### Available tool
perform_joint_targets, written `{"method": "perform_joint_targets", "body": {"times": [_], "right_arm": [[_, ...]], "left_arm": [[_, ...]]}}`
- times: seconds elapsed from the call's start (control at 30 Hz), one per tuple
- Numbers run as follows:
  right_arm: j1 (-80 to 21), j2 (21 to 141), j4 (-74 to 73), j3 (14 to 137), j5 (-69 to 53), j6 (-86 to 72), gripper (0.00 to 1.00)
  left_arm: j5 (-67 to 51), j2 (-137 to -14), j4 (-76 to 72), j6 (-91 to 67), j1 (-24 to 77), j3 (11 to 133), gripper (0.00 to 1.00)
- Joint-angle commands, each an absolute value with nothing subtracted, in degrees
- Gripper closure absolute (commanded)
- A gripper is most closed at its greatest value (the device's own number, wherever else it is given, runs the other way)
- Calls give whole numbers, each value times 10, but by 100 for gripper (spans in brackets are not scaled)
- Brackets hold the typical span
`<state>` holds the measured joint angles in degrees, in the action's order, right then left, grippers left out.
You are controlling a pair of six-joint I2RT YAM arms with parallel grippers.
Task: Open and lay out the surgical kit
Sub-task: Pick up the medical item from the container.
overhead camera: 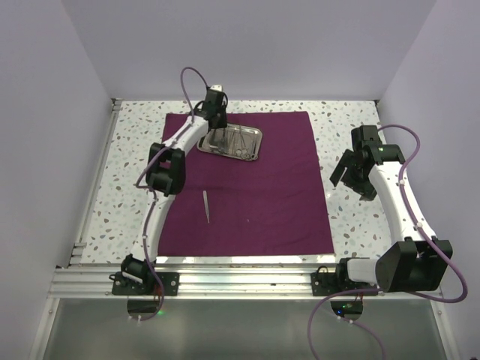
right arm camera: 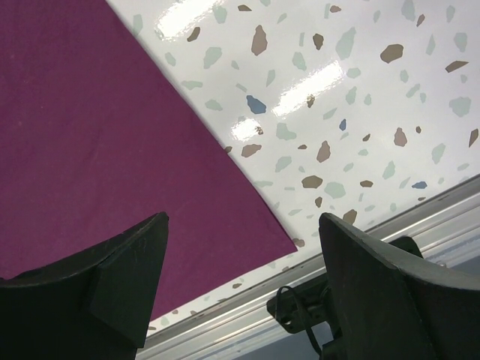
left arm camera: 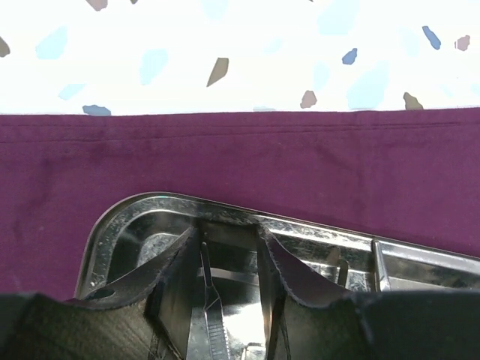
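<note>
The dark purple cloth lies spread flat on the table. The shiny steel tray sits on its far part with several slim instruments inside. One slim metal tool lies alone on the cloth, left of centre. My left gripper reaches down into the tray's left end. In the left wrist view, my left gripper is partly open, its tips on the tray floor with a thin instrument between them. My right gripper hovers wide open and empty over the cloth's right edge.
The speckled table shows around the cloth. An aluminium rail runs along the near edge and also shows in the right wrist view. White walls close in the left, far and right sides.
</note>
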<state>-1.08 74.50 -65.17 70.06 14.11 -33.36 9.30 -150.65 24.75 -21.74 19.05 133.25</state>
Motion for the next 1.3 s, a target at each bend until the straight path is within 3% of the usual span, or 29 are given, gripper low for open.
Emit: {"method": "perform_joint_targets", "body": {"times": [0.0, 0.43, 1.0, 1.07, 1.27], "right_arm": [[-12, 739, -659, 703, 151, -330, 15], [-12, 729, -650, 676, 147, -327, 15], [-12, 734, -636, 665, 142, -330, 15], [-11, 734, -632, 662, 139, -330, 15], [-12, 731, -620, 656, 126, -335, 15]], "left_arm": [[103, -1541, 279, -192, 207, 1346, 60], [135, -1543, 304, -191, 207, 1317, 72], [136, -1599, 437, -178, 209, 1354, 94], [137, -1598, 446, -175, 211, 1353, 100], [95, -1579, 449, -185, 210, 1323, 100]]}}
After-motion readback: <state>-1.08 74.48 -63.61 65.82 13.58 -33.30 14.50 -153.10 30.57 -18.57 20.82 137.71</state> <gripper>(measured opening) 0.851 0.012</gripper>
